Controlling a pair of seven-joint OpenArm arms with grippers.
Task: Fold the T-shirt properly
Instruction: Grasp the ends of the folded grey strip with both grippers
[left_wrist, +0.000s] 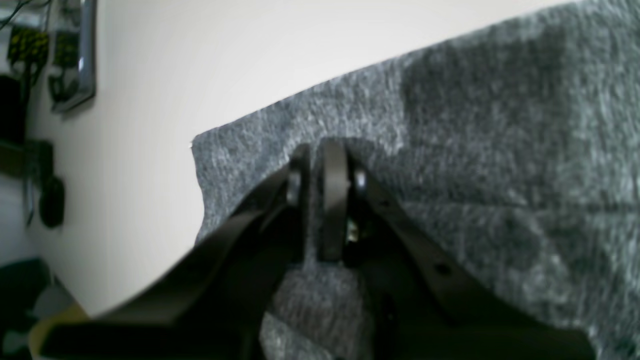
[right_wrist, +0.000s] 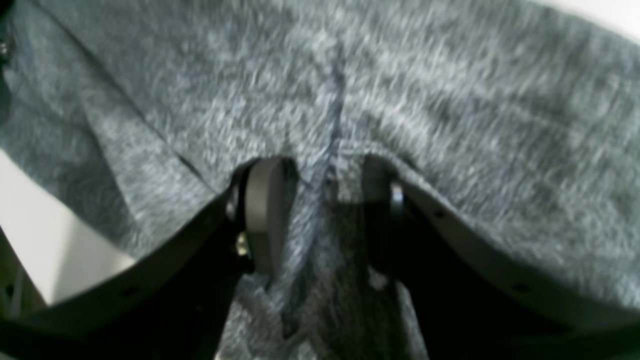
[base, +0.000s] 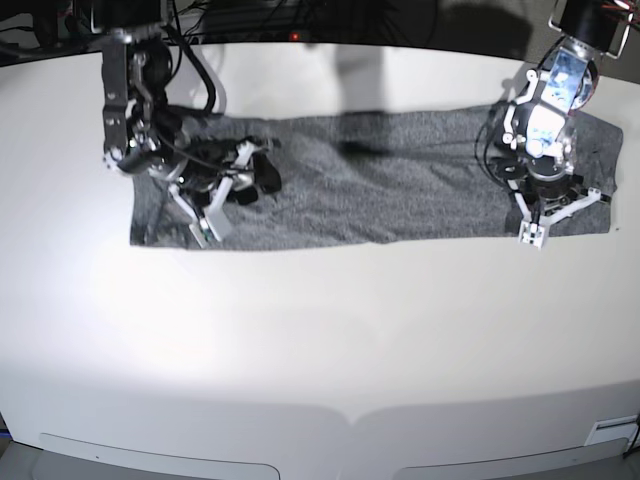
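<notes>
L hand (left_wrist: 320, 165): fingers nearly together, a thin fold of grey cloth pinched between them, so it's clenched on the T-shirt (left_wrist: 475, 150). Grip sits close to a shirt corner and edge in L wrist view; bare desk (left_wrist: 175, 65) beyond that edge. In base view this hand (base: 541, 217) is at the shirt's end on that view's right, near the front hem line, arm coming down from the top corner.

R hand (right_wrist: 320, 170): fingers stand well apart, a bunched ridge of T-shirt (right_wrist: 450, 110) fabric between them. Left pad (right_wrist: 262, 210) close to the cloth, right one partly buried under the knit. Can't tell if the fabric is actually gripped or just lying in the gap; view is blurred. In base view this hand (base: 222, 192) is low over the other end of the shirt, pointing towards the front edge, w/ dark cabling around the wrist.

T-shirt (base: 400, 180): heather grey, lying as a long flat band across the far half of the white desk (base: 320, 340), left to right in base view, between both arms. Mostly smooth through the middle; some rumpling and a raised fold by the R hand. Shadow patch on the upper middle of the cloth.

Cables and dark gear along the desk's far edge.
</notes>
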